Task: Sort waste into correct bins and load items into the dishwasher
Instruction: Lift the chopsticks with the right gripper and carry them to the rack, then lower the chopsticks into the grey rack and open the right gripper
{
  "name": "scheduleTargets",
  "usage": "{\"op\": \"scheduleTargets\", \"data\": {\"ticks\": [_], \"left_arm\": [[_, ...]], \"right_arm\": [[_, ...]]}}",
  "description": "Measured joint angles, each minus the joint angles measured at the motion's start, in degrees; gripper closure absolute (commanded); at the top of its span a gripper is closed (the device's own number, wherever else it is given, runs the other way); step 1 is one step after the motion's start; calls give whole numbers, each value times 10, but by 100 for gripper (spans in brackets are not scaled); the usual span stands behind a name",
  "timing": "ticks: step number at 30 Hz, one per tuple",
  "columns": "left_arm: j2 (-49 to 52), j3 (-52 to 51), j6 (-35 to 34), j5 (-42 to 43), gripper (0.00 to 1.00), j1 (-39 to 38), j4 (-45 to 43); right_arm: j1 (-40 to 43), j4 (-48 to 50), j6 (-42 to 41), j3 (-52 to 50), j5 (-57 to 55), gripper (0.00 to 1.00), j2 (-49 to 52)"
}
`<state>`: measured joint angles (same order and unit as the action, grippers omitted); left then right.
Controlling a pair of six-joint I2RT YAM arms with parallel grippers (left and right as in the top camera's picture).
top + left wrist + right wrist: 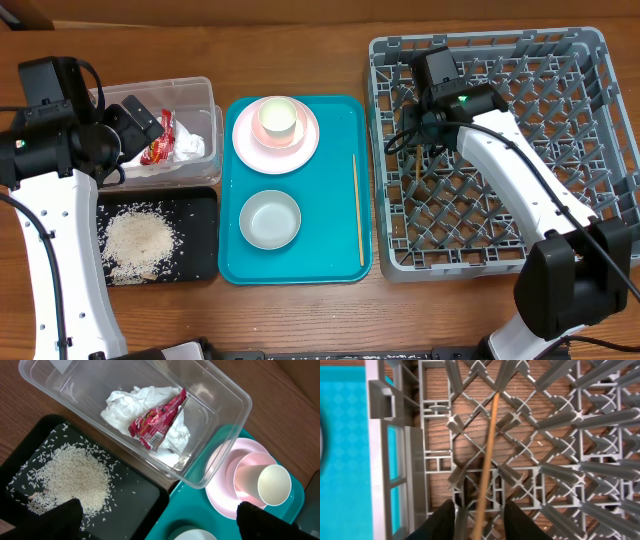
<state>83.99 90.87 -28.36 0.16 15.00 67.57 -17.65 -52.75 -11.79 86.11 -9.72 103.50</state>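
Chopsticks (358,210) (487,455): two (one on tray (330,200)), one between right gripper's (480,505) parted fingers (442,522); left gripper (160,517) spread wide.

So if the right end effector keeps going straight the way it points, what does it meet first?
Probably the wooden chopstick lying between its fingers, then the grey rack's grid floor beneath; depth is unclear.

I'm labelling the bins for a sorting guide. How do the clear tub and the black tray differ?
The clear tub is see-through with tall walls; the black tray is opaque and shallow. The clear tub holds a crumpled white napkin and a red wrapper; the black tray holds loose rice. Both are rectangular with rounded corners and sit next to each other beside the teal tray.
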Motion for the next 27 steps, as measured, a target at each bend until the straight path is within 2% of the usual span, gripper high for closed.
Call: {"op": "scheduleTargets", "data": {"ticks": [6,11,18,27], "left_arm": [[0,0,0,0,0,0,0],[0,0,0,0,0,0,0],[0,0,0,0,0,0,0],[0,0,0,0,0,0,0]], "right_arm": [[0,5,-2,0,79,63,0],[0,-8,-2,0,126,69,0],[4,-37,-23,0,94,75,0],[16,-125,-72,-1,71,76,0]]}}
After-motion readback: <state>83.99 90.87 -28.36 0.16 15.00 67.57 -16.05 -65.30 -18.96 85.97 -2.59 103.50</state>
